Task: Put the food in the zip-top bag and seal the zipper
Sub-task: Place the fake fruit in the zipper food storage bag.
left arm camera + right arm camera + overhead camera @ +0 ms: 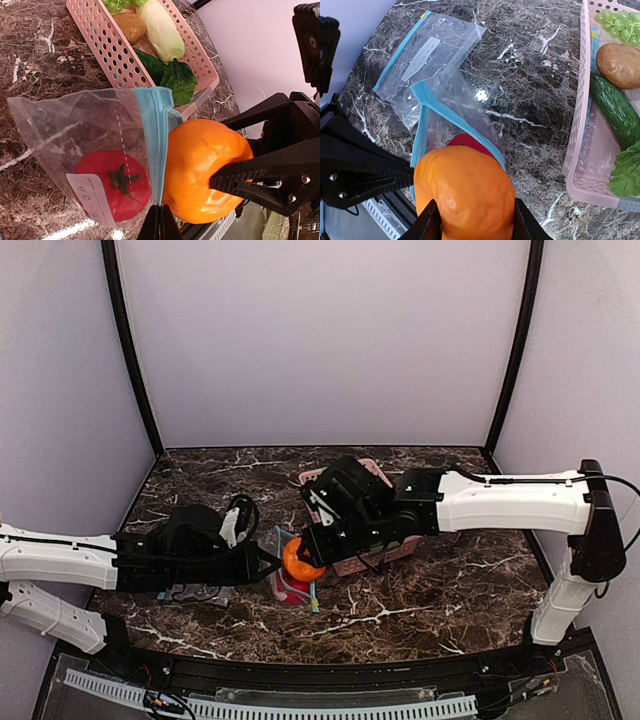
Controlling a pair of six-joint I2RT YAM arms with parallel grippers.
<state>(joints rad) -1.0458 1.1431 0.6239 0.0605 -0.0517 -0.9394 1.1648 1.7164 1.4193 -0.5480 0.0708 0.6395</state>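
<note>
My left gripper [160, 220] is shut on the light blue zipper [152, 135] of the clear zip-top bag [65, 125] and holds that edge up. A red tomato [107, 185] lies inside the bag behind its white label. My right gripper [475, 222] is shut on the round orange fruit [465, 192], which sits right at the bag's open mouth [455, 117], above the tomato [470, 142]. In the top view the orange fruit [297, 558] sits between the two grippers near the table's middle front. Green grapes [617, 22] lie in the pink basket.
The pink slatted basket [580, 145] stands right of the bag and also holds a potato [620, 65], a cucumber [615, 107] and a green leaf [627, 175]. A second clear bag [427, 55] lies flat on the marble table left of the held bag.
</note>
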